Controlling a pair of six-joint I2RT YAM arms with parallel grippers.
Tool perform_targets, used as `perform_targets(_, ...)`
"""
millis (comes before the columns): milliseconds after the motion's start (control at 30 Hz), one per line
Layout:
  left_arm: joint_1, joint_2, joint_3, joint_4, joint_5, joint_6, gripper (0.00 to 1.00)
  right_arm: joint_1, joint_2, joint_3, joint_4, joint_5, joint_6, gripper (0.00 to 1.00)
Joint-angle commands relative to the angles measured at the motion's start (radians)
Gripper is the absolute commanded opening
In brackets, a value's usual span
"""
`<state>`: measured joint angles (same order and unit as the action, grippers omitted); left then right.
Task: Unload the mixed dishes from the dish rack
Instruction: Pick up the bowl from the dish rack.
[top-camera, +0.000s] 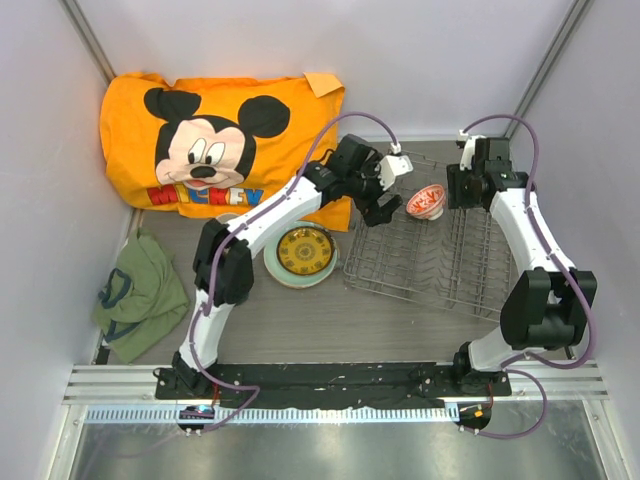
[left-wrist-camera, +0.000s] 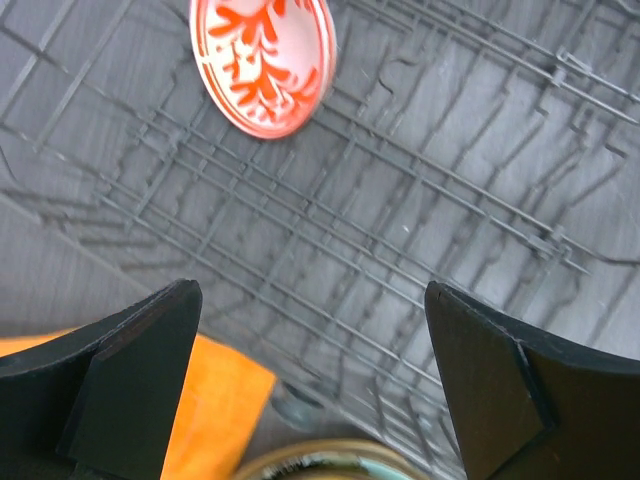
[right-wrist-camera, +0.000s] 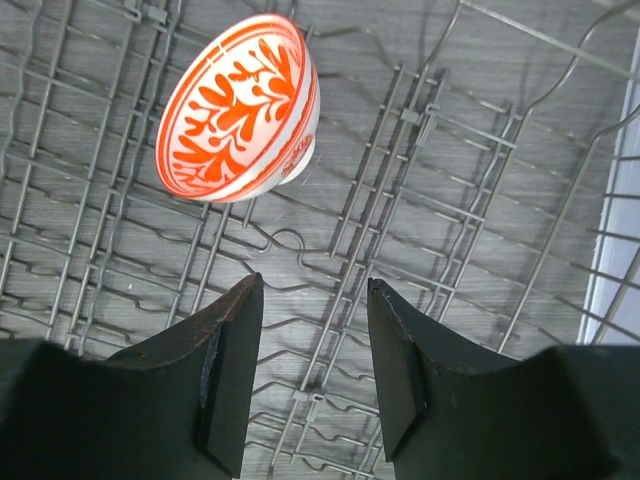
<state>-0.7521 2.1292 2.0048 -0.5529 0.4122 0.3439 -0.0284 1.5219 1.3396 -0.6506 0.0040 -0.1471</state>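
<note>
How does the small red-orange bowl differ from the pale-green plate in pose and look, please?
The small red-orange bowl leans tilted in the dish rack; the pale-green plate lies flat on the table, left of the rack. The bowl is smaller and deeper; the plate wider and shallow. The bowl's pattern is red-orange on white; the plate's centre is yellow-brown. Both are round, patterned dishes.

The white-and-black left arm (top-camera: 265, 215) reaches forward and rightward from a bent elbow. The black two-finger left end effector (top-camera: 388, 207) tilts downward, its fingers (left-wrist-camera: 130, 380) spread wide and holding nothing. The white-and-black right arm (top-camera: 525, 230) stretches forward. The black right end effector (top-camera: 463, 187) faces leftward, its fingers (right-wrist-camera: 230, 370) narrowly parted, empty.
</note>
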Motion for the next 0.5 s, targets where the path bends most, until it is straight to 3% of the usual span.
perform_targets(0, -0.013, 0.066, 0.139, 0.059, 0.049, 0.05, 0.99, -0.01, -0.072, -0.04, 0.091, 0.024, 0.047, 0.51)
perform_targets(467, -0.029, 0.302, 0.268, 0.326, 0.27, 0.093, 0.98, -0.117, -0.109, -0.131, 0.141, -0.051, 0.075, 0.5)
